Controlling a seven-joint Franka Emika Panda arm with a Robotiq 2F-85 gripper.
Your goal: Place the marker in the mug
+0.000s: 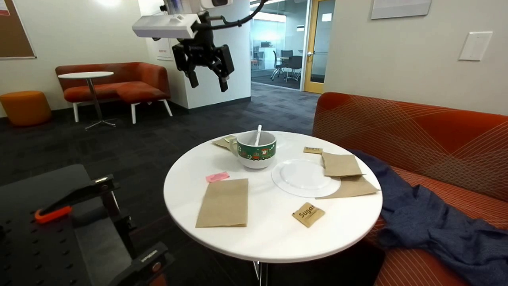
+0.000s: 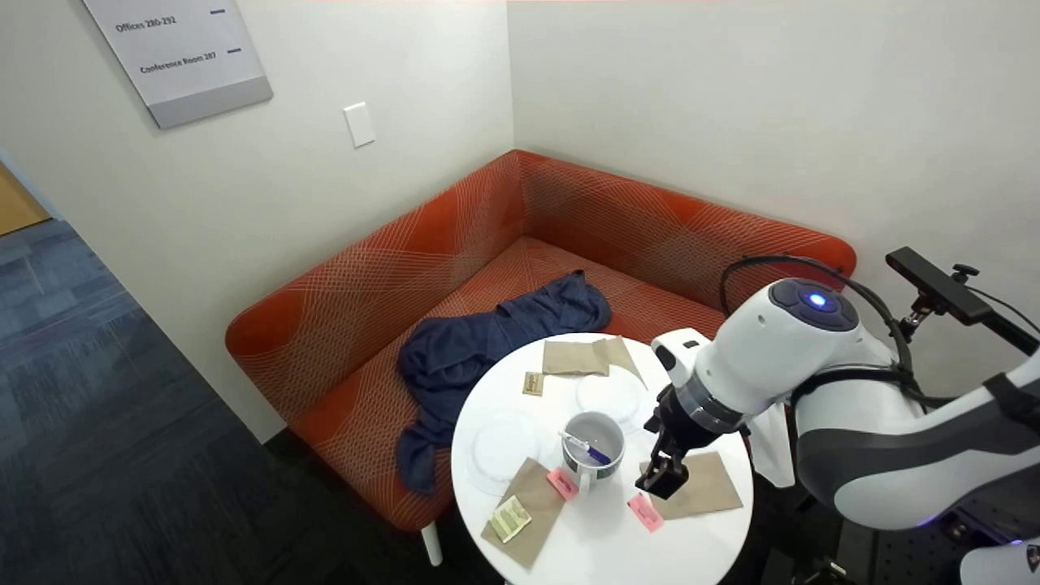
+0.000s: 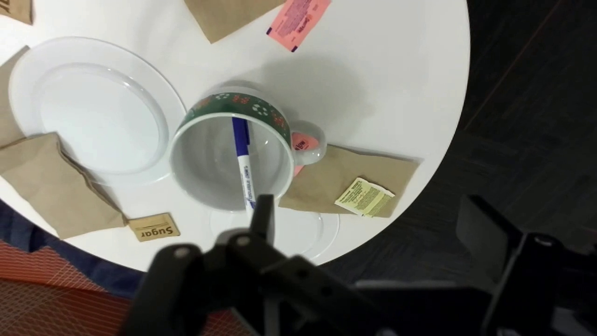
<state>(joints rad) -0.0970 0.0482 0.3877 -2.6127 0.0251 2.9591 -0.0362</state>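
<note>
The white mug with a green patterned band stands upright on the round table in both exterior views (image 1: 256,153) (image 2: 595,424) and in the wrist view (image 3: 240,103). The marker, white with a blue-purple end, leans inside the mug, purple end down and pale end above the rim, in both exterior views (image 1: 258,134) (image 2: 582,446) and the wrist view (image 3: 244,161). My gripper (image 1: 208,83) is open and empty, raised well above the table and apart from the mug. In the wrist view the gripper (image 3: 368,207) has its fingers wide apart, one covering the marker's pale tip.
The white round table (image 1: 270,242) bears clear plates (image 1: 305,178), brown napkins (image 1: 224,203), sugar packets (image 1: 308,214), a pink packet (image 1: 217,177) and a yellow packet (image 3: 364,198). A red couch (image 1: 416,119) with a dark blue cloth (image 1: 432,218) stands beside it.
</note>
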